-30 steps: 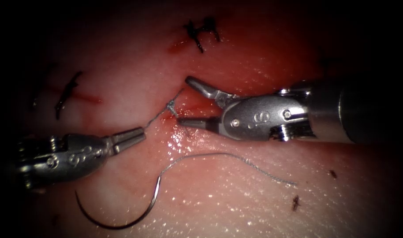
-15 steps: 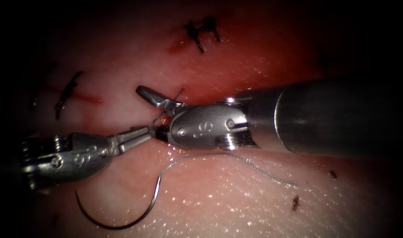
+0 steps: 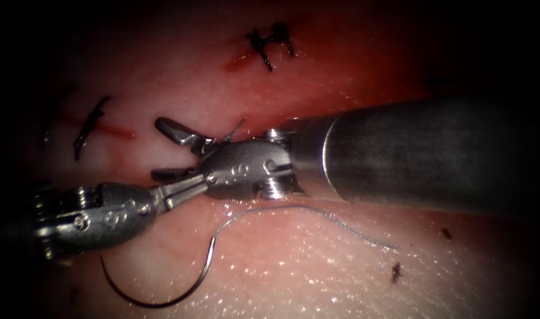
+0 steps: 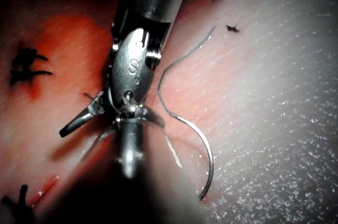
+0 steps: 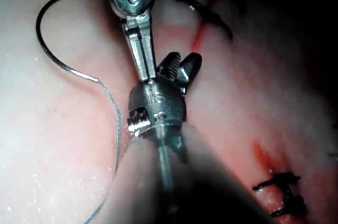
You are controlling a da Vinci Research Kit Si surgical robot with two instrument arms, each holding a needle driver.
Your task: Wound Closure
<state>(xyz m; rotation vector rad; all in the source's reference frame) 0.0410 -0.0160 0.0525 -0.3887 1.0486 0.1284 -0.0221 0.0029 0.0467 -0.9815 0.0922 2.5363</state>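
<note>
Left pincer: we see it pressed together, pinching the thread stub that runs up right toward the knot.
Right pincer: spread wide, holding nothing; one jaw far of the left tool's tip, the other just near it, so the held strand lies between them.
Key relation: the strand's long axis runs from near-left to far-right, crossing the right tool's gape; the right arm is on it.
Needle: we find it free on the tissue, near of both tools, not in it.
Thread: trails right from the needle.
Count: two tools, one needle, three finished dark stitches.
</note>
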